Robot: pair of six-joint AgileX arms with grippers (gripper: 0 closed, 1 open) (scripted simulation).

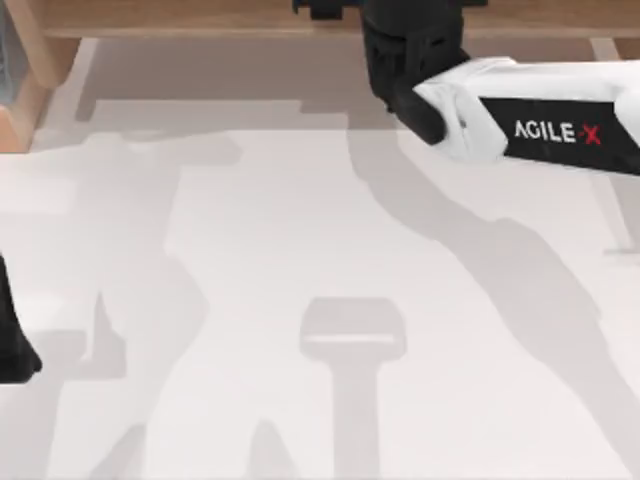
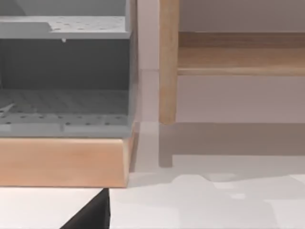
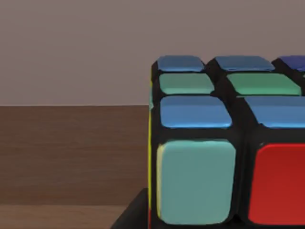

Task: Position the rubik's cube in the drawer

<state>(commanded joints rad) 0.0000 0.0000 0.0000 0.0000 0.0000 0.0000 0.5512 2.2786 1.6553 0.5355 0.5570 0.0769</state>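
Observation:
The rubik's cube (image 3: pixel 224 143) looms close in the right wrist view, showing blue, green, pale teal and red squares on a black grid, with a dark finger part (image 3: pixel 131 217) beside its lower edge. My right gripper (image 1: pixel 400 60) reaches to the table's far edge at the top middle, above a wooden ledge, and holds the cube, which is hidden beneath it from above. The drawer (image 2: pixel 64 114), grey and perforated inside with a light wooden front, appears in the left wrist view. My left arm (image 1: pixel 12 345) stays parked at the left edge.
A wooden frame runs along the far edge (image 1: pixel 200 18), with an upright post (image 2: pixel 168 62) and a crossbar beside the drawer unit. The white table top (image 1: pixel 300 230) carries only the arms' shadows.

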